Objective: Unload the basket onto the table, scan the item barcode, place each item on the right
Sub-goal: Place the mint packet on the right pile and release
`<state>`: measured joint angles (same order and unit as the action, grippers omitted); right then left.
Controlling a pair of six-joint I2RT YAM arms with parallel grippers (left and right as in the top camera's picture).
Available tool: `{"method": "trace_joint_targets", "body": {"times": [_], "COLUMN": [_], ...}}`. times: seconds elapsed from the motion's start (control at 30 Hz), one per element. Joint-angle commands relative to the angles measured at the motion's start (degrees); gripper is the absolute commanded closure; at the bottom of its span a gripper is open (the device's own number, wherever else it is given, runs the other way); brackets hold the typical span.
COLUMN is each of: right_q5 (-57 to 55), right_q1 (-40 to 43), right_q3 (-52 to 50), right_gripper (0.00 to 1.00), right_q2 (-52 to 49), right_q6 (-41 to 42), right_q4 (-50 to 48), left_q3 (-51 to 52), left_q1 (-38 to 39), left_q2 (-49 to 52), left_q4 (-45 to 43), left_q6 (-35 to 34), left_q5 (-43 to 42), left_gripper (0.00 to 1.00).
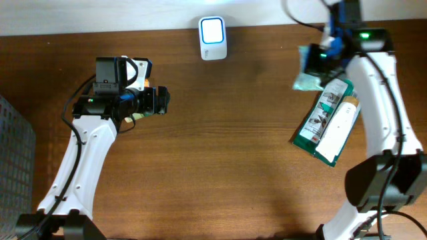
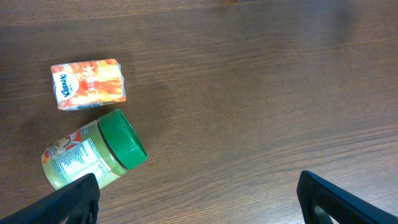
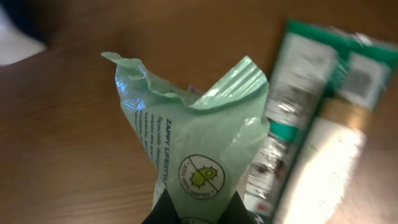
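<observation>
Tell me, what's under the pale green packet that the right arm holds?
Wooden table, and a green-and-white package lying alongside. The packet hides whatever sits straight beneath it.

Green-lidded jar point(image 2: 93, 155) lying on its side on the wooden tabletop point(image 2: 261, 93), with an orange Kleenex pack point(image 2: 87, 84) just beside the jar, not touching. A green-and-white package point(image 1: 319, 127) lies well apart from the jar.
</observation>
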<state>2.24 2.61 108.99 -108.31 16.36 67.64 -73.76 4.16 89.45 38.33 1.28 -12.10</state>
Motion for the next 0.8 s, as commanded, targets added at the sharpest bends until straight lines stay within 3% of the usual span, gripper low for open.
{"method": "trace_joint_targets", "body": {"times": [0.0,0.1,0.27,0.3,0.33,0.4,0.53,0.7,0.77], "right_q5": [3.4,8.2,3.3,2.6,1.6,1.6,2.3,4.4,13.1], "right_q1": [7.3,11.9,13.9,13.9,13.9,13.9,13.8,11.2,9.1], "right_q3": [-4.9,-12.2,-18.7,-19.2,-19.6,-19.5,-12.4,4.1,7.0], "right_gripper": [0.96,0.96,0.95,0.88,0.66,0.59,0.51,0.41,0.36], "right_q2": [-1.9,-4.0,-6.8,-6.8,-6.8,-6.8,-6.6,-6.4,-6.4], "right_q6": [2.2,2.2,2.0,2.2,2.1,1.9,0.2,-5.7,-11.2], "right_q4": [-0.5,-7.0,-10.1,-10.3,-10.3,-10.3,-4.8,13.8,16.0], "left_q3": [-0.8,-0.8,-0.8,-0.8,-0.8,-0.8,-0.8,-0.8,-0.8], "left_q1": [-0.2,-0.2,-0.2,-0.2,-0.2,-0.2,-0.2,-0.2,-0.2], "left_q2": [-0.7,-0.8,-0.7,-0.7,-0.8,-0.8,-0.7,-0.7,-0.7], "left_q4": [-0.1,-0.1,-0.1,-0.1,-0.1,-0.1,-0.1,-0.1,-0.1], "left_q6": [0.5,0.5,0.5,0.5,0.5,0.5,0.5,0.5,0.5], "left_q5": [-0.1,-0.1,-0.1,-0.1,-0.1,-0.1,-0.1,-0.1,-0.1], "left_gripper": [0.01,0.01,0.01,0.01,0.01,0.01,0.01,0.01,0.01]}}
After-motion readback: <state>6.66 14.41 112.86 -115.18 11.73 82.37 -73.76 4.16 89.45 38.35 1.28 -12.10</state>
